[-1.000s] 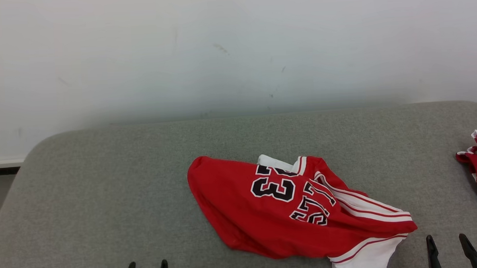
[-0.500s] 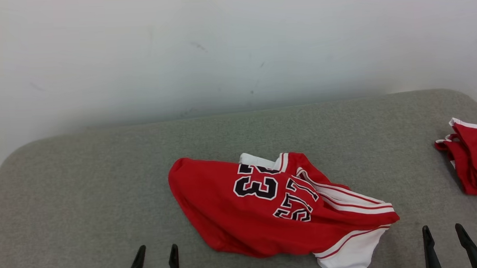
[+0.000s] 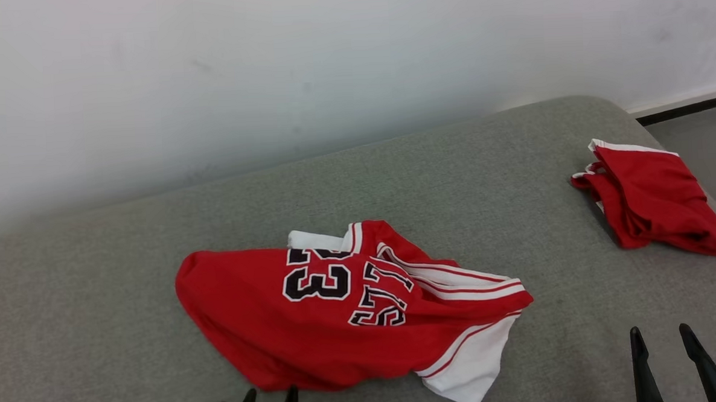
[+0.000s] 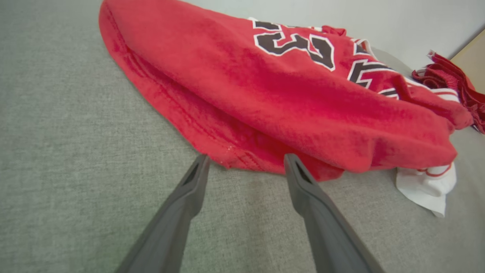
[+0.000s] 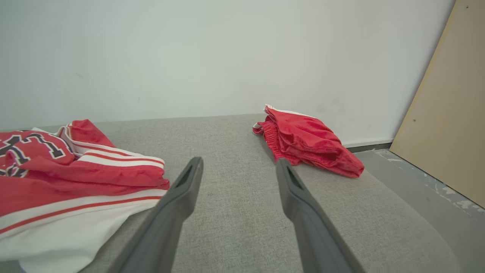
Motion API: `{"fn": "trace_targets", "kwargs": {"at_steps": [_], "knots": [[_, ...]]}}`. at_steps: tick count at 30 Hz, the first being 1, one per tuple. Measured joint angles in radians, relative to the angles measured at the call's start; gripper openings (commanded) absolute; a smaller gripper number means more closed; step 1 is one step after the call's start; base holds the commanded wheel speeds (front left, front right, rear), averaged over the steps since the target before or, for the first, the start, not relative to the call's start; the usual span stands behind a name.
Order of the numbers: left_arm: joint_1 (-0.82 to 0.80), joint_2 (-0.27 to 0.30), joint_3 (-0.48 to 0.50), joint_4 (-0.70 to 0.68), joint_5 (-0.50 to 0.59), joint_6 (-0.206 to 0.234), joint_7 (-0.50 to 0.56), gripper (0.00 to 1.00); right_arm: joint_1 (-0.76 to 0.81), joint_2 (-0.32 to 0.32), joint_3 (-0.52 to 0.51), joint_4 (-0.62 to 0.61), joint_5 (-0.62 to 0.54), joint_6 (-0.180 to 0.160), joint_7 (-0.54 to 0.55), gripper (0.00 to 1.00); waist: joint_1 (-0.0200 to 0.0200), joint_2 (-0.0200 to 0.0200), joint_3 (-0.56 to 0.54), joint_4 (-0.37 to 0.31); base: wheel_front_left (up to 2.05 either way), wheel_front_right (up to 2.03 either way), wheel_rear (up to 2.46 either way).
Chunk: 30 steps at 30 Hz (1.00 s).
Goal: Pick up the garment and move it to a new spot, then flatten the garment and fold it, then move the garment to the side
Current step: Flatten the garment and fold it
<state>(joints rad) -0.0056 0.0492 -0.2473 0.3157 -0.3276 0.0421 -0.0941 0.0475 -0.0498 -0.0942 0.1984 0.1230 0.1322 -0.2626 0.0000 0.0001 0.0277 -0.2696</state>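
A crumpled red jersey [image 3: 338, 310] with white trim and black "23" lies mid-table; it also fills the top of the left wrist view [image 4: 273, 91] and the left of the right wrist view [image 5: 68, 178]. My left gripper [image 3: 269, 401] is open at the jersey's near hem, its fingertips [image 4: 201, 161] touching the red edge, nothing pinched. My right gripper [image 3: 660, 342] is open over bare cloth right of the jersey, holding nothing.
The grey fabric table [image 3: 95, 261] ends at a white wall behind. A second red garment [image 3: 654, 203] lies bunched near the table's right edge, seen too in the right wrist view [image 5: 310, 142]. A tan board [image 5: 451, 113] leans at the far right above grey floor.
The head camera has turned right and tilted, shifting the whole scene left. My left gripper has closed in on the jersey's near hem. The right gripper has shifted a little and turned slightly.
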Motion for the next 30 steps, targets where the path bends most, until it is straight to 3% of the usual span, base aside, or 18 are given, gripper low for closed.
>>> {"fn": "trace_targets", "kwargs": {"at_steps": [5,12,13,14,15,23,30], "knots": [[-0.036,0.000,0.008,0.072,-0.030,0.029,0.002,1.00,-0.002,0.000,-0.003,-0.002,-0.001,0.000,0.000,1.00,0.0001,0.0000,0.015,-0.045,0.00,0.00,0.00],[-0.076,0.000,0.016,0.132,-0.051,0.029,-0.030,1.00,-0.004,0.000,-0.009,-0.003,-0.001,0.000,0.000,1.00,0.0001,0.0000,0.031,-0.068,0.00,0.00,0.00],[-0.081,0.000,0.017,0.139,-0.051,0.028,-0.032,0.77,-0.004,0.000,-0.009,-0.003,-0.001,0.000,0.000,1.00,0.0001,0.0000,0.032,-0.068,0.00,0.00,0.00],[-0.085,0.000,0.017,0.148,-0.052,0.029,-0.035,0.09,-0.004,0.000,-0.010,-0.003,-0.001,0.000,0.000,1.00,0.0001,0.0000,0.033,-0.067,0.00,0.00,0.00],[-0.090,0.000,0.017,0.156,-0.053,0.027,-0.035,0.00,-0.004,0.000,-0.011,-0.003,-0.001,0.000,0.000,1.00,0.0001,0.0000,0.033,-0.066,0.00,0.00,0.00],[-0.093,0.010,0.018,0.161,-0.073,0.006,-0.040,0.00,-0.002,0.000,-0.021,-0.004,-0.001,0.000,0.000,1.00,0.0001,0.0000,0.035,-0.031,0.00,0.00,0.00],[-0.019,0.054,0.017,-0.085,-0.109,-0.024,0.016,0.00,0.018,0.000,-0.030,-0.005,-0.001,0.000,0.000,1.00,0.0001,0.0000,0.027,0.047,0.00,0.00,0.00]]}}
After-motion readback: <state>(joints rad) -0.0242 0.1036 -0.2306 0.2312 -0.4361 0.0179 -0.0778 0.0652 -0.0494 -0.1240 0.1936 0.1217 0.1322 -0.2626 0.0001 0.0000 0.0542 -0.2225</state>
